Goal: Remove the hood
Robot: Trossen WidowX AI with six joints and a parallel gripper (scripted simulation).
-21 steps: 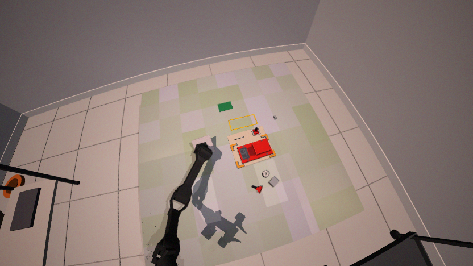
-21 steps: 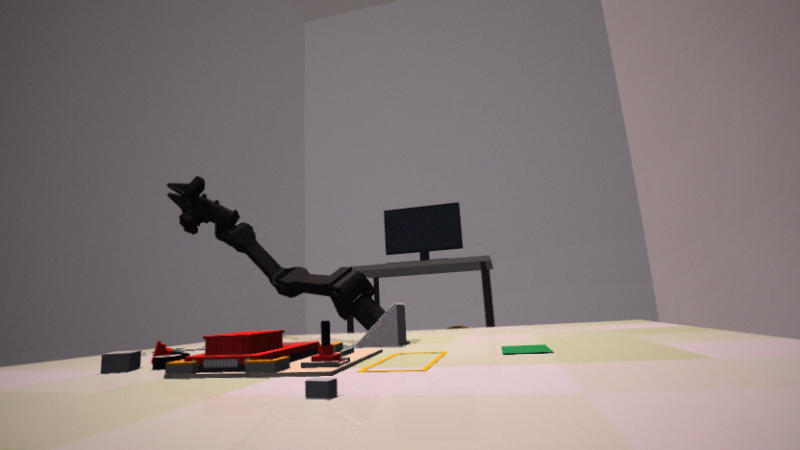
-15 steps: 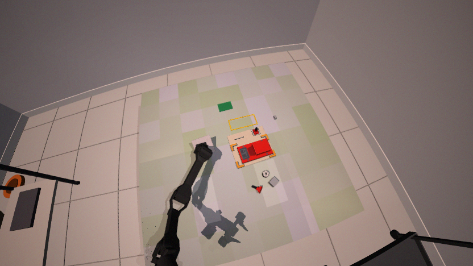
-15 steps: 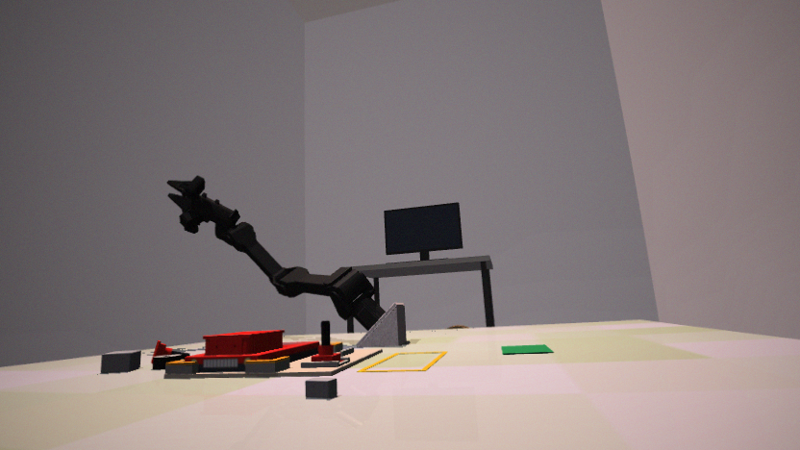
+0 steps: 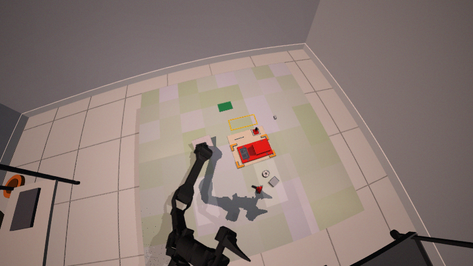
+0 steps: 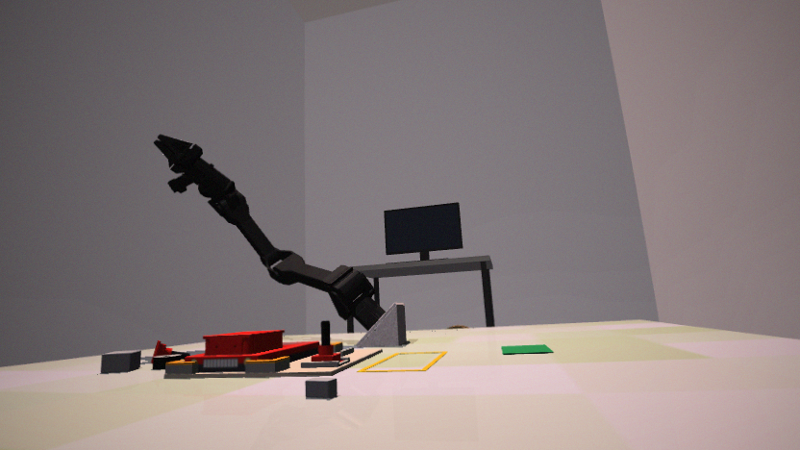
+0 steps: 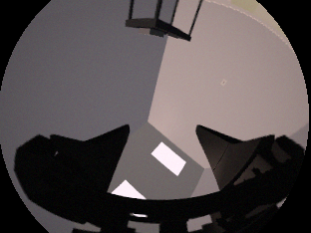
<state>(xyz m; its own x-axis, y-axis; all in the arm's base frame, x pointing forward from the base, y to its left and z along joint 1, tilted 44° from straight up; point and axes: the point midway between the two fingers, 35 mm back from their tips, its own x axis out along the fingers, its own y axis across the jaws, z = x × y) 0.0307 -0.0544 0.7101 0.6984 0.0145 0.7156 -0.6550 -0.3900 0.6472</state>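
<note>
The red toy car [image 5: 253,152] [image 6: 246,342] sits on a wooden board [image 5: 239,135] [image 6: 358,357] with orange corners. Its raised red body panel is in place on it; I cannot tell which part is the hood. The marked area [image 5: 241,117] [image 6: 394,369], a yellow dashed rectangle, lies empty on the table just beyond the board. My gripper [image 6: 162,139] [image 7: 162,127] is open and empty. It is raised high in the air, far above and away from the car, and touches nothing. The wrist view shows walls and the two spread fingers.
A green patch [image 5: 224,106] [image 6: 525,349] lies beyond the marked area. A red post with a black knob [image 5: 255,131] [image 6: 325,336] stands on the board. Grey blocks [image 5: 273,181] [image 6: 320,387], a white disc [image 5: 266,173] and a small red piece [image 5: 258,188] lie around the board. A desk with a monitor [image 6: 423,229] stands behind.
</note>
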